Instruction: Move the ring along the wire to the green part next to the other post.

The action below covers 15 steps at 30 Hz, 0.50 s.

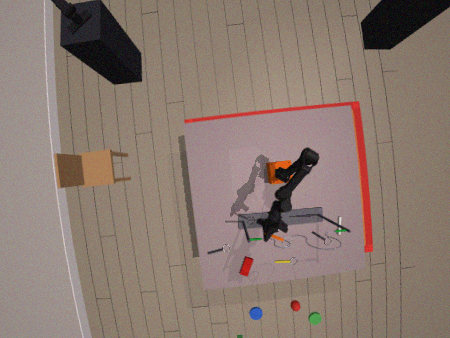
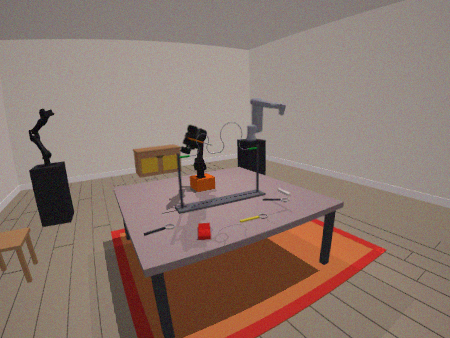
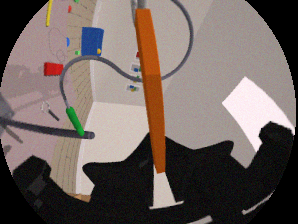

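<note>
From the exterior view, left to right: the left green part (image 1: pixel 255 239) (image 2: pixel 185 156) (image 3: pixel 75 121) has no ring on it. My claw (image 1: pixel 270 235) (image 2: pixel 189 139) (image 3: pixel 152 133) grips the handle (image 1: pixel 277 238) (image 2: pixel 196 141) (image 3: pixel 151 75) — the ring (image 1: pixel 283 243) (image 2: pixel 209 144) (image 3: pixel 142 4) sits out between the 2 green parts, at the grey wire (image 1: pixel 341 244) (image 2: pixel 231 123) (image 3: pixel 191 40). I'd creep, turning the ring square to each bend — wire centred, handle clear.

A robotics lab or workshop is suggested: a black robot arm (image 2: pixel 41 131) and a grey robot arm (image 2: pixel 257 117) are mounted on black box-shaped pedestals (image 2: pixel 52 194) (image 2: pixel 251 155), and plain pale walls (image 2: pixel 125 95) are seen around them.
</note>
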Each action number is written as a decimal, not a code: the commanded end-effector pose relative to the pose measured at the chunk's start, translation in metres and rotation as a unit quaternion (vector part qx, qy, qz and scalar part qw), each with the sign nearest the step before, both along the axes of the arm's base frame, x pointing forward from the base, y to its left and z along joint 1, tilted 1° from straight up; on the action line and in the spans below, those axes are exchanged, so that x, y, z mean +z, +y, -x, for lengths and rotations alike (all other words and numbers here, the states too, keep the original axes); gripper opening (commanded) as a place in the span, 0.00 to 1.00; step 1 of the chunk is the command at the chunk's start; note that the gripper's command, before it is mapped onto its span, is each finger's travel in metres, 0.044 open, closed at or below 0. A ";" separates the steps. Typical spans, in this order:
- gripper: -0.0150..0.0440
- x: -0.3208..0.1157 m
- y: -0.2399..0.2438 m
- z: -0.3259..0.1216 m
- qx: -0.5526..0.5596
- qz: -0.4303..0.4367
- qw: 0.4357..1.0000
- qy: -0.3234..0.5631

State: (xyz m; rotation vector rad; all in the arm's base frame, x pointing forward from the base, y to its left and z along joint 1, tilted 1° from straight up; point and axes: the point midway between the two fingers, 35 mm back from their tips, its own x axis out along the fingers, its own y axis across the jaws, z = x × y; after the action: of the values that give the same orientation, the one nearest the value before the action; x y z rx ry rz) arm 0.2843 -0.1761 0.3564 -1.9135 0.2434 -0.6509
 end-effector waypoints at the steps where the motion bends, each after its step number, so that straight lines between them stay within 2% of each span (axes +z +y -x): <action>1: 0.00 -0.004 -0.002 0.000 0.001 -0.002 1.000 0.000; 15: 0.00 -0.039 -0.013 -0.001 0.002 -0.104 0.995 0.001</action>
State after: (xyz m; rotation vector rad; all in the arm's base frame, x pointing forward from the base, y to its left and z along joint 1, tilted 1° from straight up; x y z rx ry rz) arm 0.2855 -0.1872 0.3250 -1.7657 0.2820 -0.6049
